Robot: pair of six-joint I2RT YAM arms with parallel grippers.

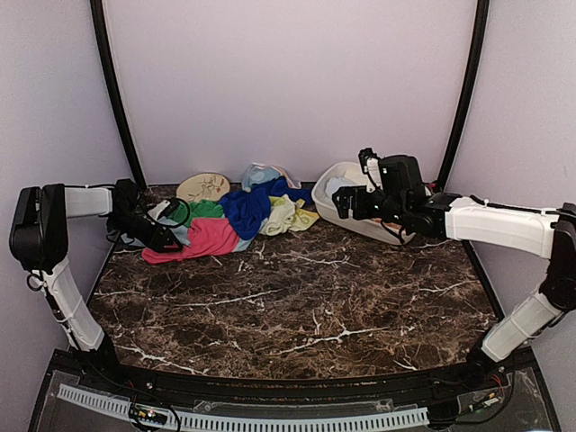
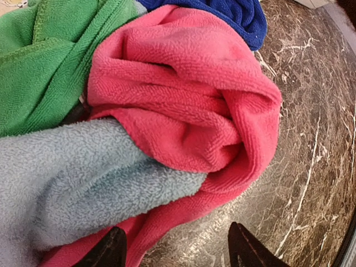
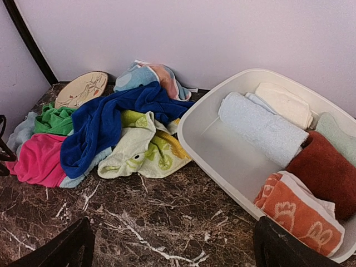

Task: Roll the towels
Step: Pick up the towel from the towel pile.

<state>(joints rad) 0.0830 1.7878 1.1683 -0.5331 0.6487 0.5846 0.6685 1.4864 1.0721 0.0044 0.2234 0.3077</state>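
Top view: heap of loose terry towels (image 1: 238,216) lies far left on the dark marble table (image 1: 297,297). Left gripper (image 1: 166,236) is at the heap's left edge, against the crumpled pink-red terry towel (image 1: 202,239), whose long axis runs left-right. Right gripper (image 1: 342,202) hangs by the white oval plastic basin (image 1: 326,180), well apart. Left arm is nearer.

Left wrist: jaws apart, nothing pinched. The pink-red towel is dead ahead, its hem beside one fingertip (image 2: 108,250); a pale blue terry towel (image 2: 72,178) overlaps it.

Right wrist: jaws spread wide, empty. Heap ahead-left, rolled towels (image 3: 261,128) in basin ahead-right.

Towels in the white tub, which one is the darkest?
The rust-brown towel, rolled between the pale blue towel and the orange patterned towel; the rest are lighter.
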